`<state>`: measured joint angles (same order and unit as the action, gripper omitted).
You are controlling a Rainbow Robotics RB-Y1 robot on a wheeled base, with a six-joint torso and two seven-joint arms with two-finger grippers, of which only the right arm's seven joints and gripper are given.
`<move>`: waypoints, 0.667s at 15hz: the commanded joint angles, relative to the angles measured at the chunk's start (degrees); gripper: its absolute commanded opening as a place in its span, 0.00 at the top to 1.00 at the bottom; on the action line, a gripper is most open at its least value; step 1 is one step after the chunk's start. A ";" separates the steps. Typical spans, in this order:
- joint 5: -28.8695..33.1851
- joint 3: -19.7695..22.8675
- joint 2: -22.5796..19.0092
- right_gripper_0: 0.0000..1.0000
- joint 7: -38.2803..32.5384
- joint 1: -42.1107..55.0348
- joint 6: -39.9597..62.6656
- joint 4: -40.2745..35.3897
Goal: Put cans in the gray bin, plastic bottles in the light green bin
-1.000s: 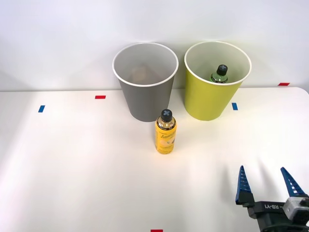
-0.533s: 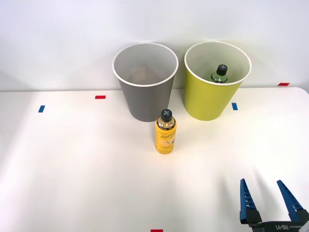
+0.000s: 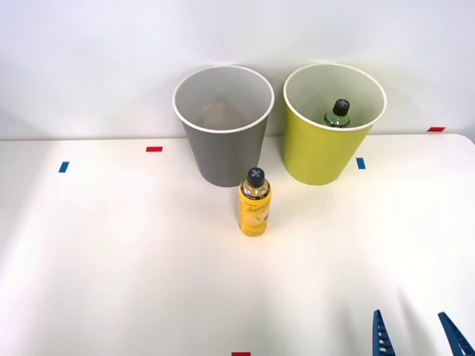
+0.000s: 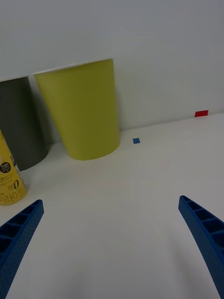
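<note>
Right gripper: fingers spread, empty, withdrawn toward the table's near edge over the last second. Green plastic bottle: inside the light green bin, deposit done. Yellow bottle: upright before the gray bin, likely next to sort.

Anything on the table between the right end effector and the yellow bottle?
No: bare white table between end effector and black-capped yellow bottle, front view.
</note>
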<state>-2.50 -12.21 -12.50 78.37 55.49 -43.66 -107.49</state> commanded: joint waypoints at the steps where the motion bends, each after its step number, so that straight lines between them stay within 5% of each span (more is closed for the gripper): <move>1: 0.04 -0.63 1.16 0.00 4.69 2.61 -0.11 0.00; 10: 1.18 -2.74 1.42 0.00 6.71 4.28 -1.43 3.25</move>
<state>-1.54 -14.77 -11.11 85.00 59.78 -45.08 -104.26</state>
